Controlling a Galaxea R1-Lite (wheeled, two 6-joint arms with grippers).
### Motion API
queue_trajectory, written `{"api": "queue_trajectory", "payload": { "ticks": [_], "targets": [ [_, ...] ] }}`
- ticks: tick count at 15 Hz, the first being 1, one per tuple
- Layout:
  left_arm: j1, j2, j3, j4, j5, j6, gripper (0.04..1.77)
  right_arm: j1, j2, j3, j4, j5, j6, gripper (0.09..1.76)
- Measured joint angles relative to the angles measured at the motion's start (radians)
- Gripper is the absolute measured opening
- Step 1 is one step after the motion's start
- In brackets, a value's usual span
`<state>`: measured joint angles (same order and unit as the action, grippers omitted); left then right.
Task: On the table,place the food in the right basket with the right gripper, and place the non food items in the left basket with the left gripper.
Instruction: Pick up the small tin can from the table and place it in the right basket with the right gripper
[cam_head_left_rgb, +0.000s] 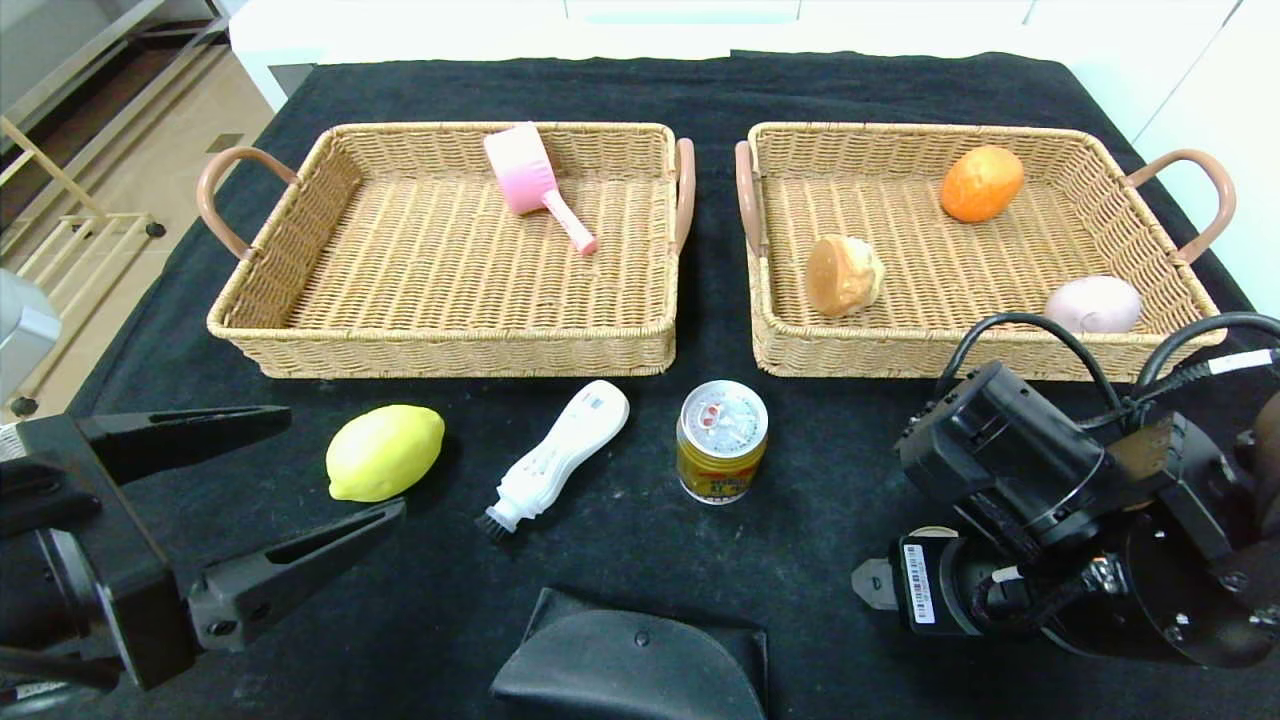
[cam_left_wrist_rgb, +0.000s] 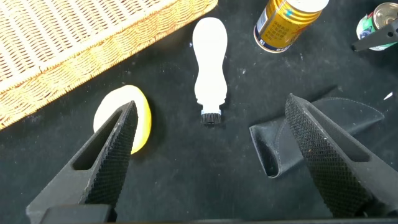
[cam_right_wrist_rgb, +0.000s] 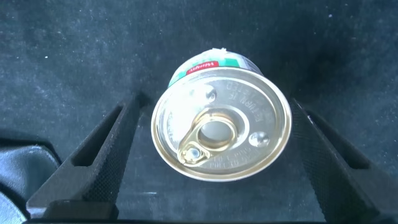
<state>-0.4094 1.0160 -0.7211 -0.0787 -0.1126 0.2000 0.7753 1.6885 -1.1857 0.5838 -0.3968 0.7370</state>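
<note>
A yellow lemon (cam_head_left_rgb: 385, 452), a white brush (cam_head_left_rgb: 560, 452) and a gold can (cam_head_left_rgb: 721, 440) lie on the black cloth in front of the baskets. My left gripper (cam_head_left_rgb: 345, 462) is open and empty near the front left, beside the lemon (cam_left_wrist_rgb: 140, 118), with the brush (cam_left_wrist_rgb: 209, 62) ahead of it. My right gripper (cam_right_wrist_rgb: 214, 109) points straight down at the front right. It is open, with its fingers on either side of an upright green-labelled can (cam_right_wrist_rgb: 221, 130) without touching it. My right arm (cam_head_left_rgb: 1000, 470) hides that can in the head view.
The left basket (cam_head_left_rgb: 440, 340) holds a pink scoop (cam_head_left_rgb: 530, 180). The right basket (cam_head_left_rgb: 900, 355) holds an orange (cam_head_left_rgb: 981, 183), a bread piece (cam_head_left_rgb: 843, 275) and a pale purple item (cam_head_left_rgb: 1093, 303). A black pouch (cam_head_left_rgb: 630, 660) lies at the front edge.
</note>
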Motion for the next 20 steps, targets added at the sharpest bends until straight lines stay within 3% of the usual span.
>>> {"api": "queue_trajectory", "payload": {
  "ticks": [4, 5, 8, 20],
  "targets": [
    [0.000, -0.001, 0.001, 0.001, 0.000, 0.000, 1.72, 0.000, 0.006, -0.001, 0.000, 0.001, 0.001, 1.71],
    [0.000, 0.000, 0.001, 0.001, 0.000, 0.000, 1.72, 0.000, 0.007, -0.001, 0.000, 0.001, 0.000, 1.64],
    [0.000, -0.001, 0.002, 0.001, 0.000, 0.001, 1.72, 0.000, 0.008, 0.000, 0.001, 0.001, -0.001, 1.21],
    [0.000, -0.001, 0.003, 0.000, 0.000, 0.001, 1.72, 0.000, 0.015, 0.001, 0.001, 0.003, 0.000, 1.18]
  ]
}}
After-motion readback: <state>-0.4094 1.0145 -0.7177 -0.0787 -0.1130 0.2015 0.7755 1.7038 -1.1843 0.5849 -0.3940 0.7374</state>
